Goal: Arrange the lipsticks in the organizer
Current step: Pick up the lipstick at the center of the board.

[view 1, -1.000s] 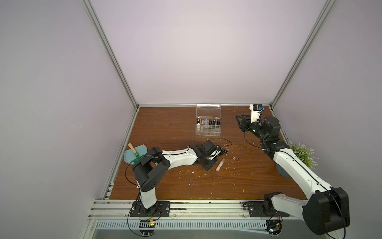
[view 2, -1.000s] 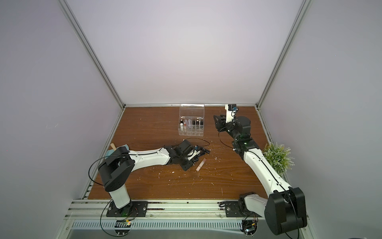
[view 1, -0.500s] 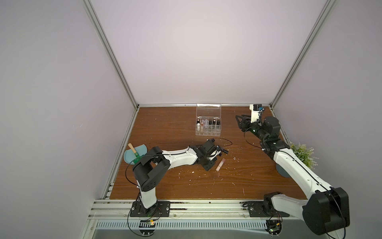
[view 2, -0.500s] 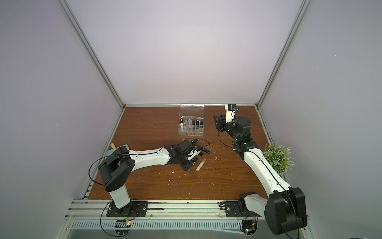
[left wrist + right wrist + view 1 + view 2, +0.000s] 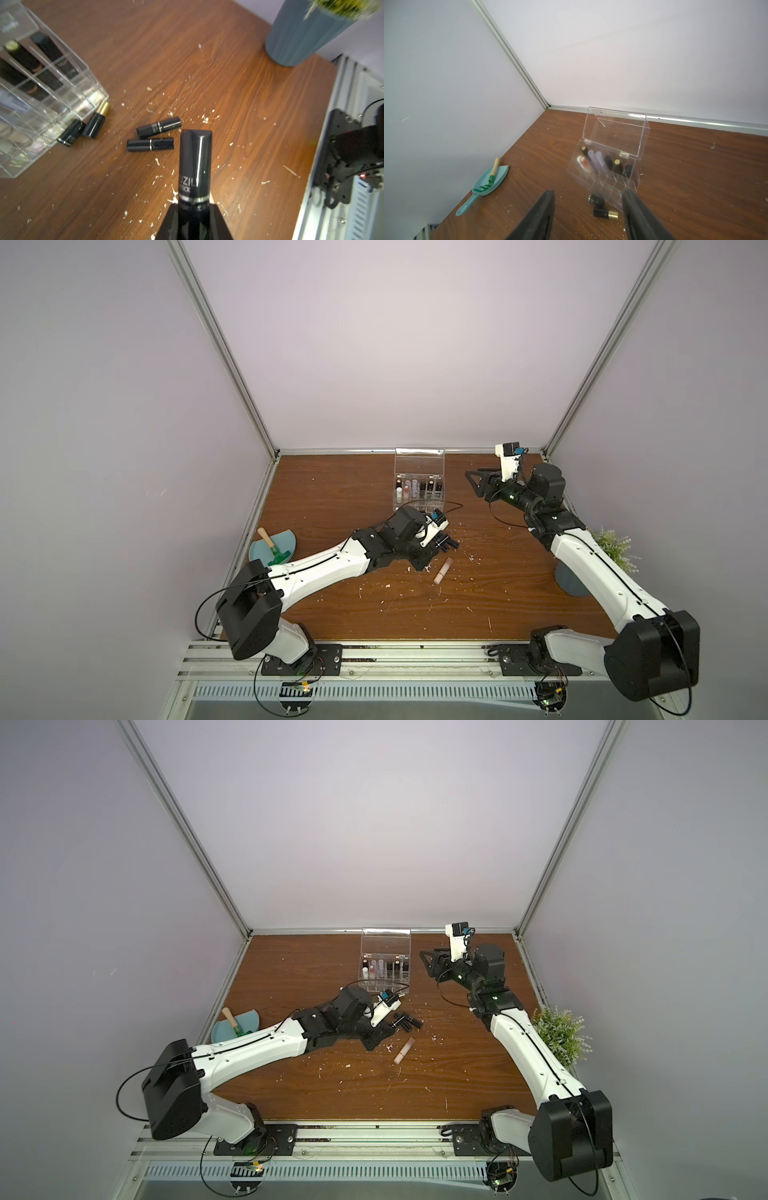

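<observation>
The organizer [image 5: 419,504] stands back-middle on the table [image 5: 332,489], lipsticks [image 5: 423,488] in its rear cells, loose tubes [image 5: 150,144] just before it, a lone tube [image 5: 442,570] nearer the front — scoop [image 5: 286,542] with a rake [image 5: 272,549] on it far left, plant [image 5: 615,545] far right.

— What's on the desk [image 5: 332,489] in front of you?
— White flecks [image 5: 473,560] all over the brown wood. The clear organizer [image 5: 415,506] stands near the back wall, with two black lipsticks [image 5: 71,133] just beside its front corner and another black pair [image 5: 150,144] lying near them.
— Anything else?
— A beige-pink lipstick [image 5: 442,570] lies nearer me. A light-blue dustpan [image 5: 286,541] sits at my left edge, a plant pot [image 5: 571,583] at my right.
</observation>
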Robot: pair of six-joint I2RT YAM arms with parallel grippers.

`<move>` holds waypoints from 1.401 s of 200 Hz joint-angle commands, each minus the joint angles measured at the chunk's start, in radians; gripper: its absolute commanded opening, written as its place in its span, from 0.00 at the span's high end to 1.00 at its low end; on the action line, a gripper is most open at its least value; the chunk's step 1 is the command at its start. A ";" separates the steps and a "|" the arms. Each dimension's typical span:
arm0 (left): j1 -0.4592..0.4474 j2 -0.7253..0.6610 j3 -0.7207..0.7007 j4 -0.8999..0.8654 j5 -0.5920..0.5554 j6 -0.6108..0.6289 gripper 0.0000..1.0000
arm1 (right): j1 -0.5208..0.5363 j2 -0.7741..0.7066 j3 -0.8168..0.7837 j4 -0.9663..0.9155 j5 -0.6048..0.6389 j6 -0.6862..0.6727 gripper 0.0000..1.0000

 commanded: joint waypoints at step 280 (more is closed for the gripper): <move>0.186 -0.280 -0.249 0.408 0.269 -0.201 0.73 | 0.186 0.124 0.031 0.080 -0.807 0.141 0.83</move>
